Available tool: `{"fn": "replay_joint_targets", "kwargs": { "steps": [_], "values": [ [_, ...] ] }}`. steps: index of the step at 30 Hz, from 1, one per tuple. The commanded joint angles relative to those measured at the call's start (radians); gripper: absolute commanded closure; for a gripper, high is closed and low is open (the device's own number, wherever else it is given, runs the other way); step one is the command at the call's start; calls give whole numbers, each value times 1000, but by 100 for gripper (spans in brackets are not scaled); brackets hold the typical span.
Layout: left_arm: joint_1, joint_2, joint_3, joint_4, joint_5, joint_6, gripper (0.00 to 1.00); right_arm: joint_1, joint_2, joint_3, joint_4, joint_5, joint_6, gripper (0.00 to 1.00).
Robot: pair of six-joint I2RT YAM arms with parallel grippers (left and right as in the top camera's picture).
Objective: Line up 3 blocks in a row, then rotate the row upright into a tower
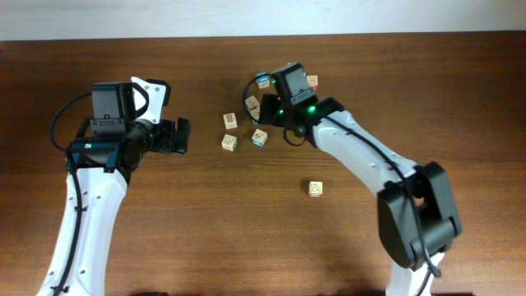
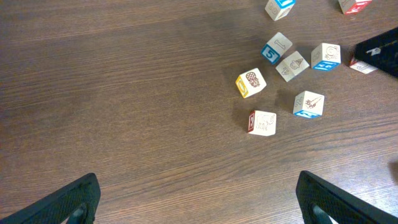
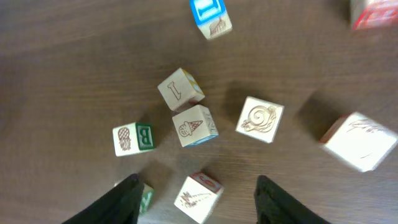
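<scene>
The left claw gaped wide; the right claw stood apart around a block, seemingly clear of it, its letter blurred.

Ten wooden blocks, one left gripper, one right gripper, one table.

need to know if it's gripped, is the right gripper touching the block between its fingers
Apart. The right wrist view shows bare table on both sides, between the block and the open right gripper.
</scene>
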Motion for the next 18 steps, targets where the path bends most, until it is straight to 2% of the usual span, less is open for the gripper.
{"fn": "replay_joint_targets", "kwargs": {
  "steps": [1, 6, 10, 13, 14, 16, 18],
  "values": [
    [3, 3, 21, 0, 11, -12, 1, 47, 43, 5, 36, 66, 129, 46],
    [3, 3, 21, 0, 11, -12, 1, 98, 153, 5, 69, 101, 135, 48],
    [3, 3, 21, 0, 11, -12, 1, 102, 185, 4, 61, 110, 135, 59],
    [3, 3, 21, 0, 11, -12, 1, 102, 185, 4, 26, 103, 130, 62],
    [3, 3, 21, -1, 11, -12, 1, 102, 185, 4, 26, 69, 84, 62],
    [3, 3, 21, -1, 11, -12, 1, 101, 185, 5, 38, -19, -149, 50],
    [3, 3, 21, 0, 11, -12, 1, 96, 185, 10, 26, -54, -273, 48]
  ]
}}
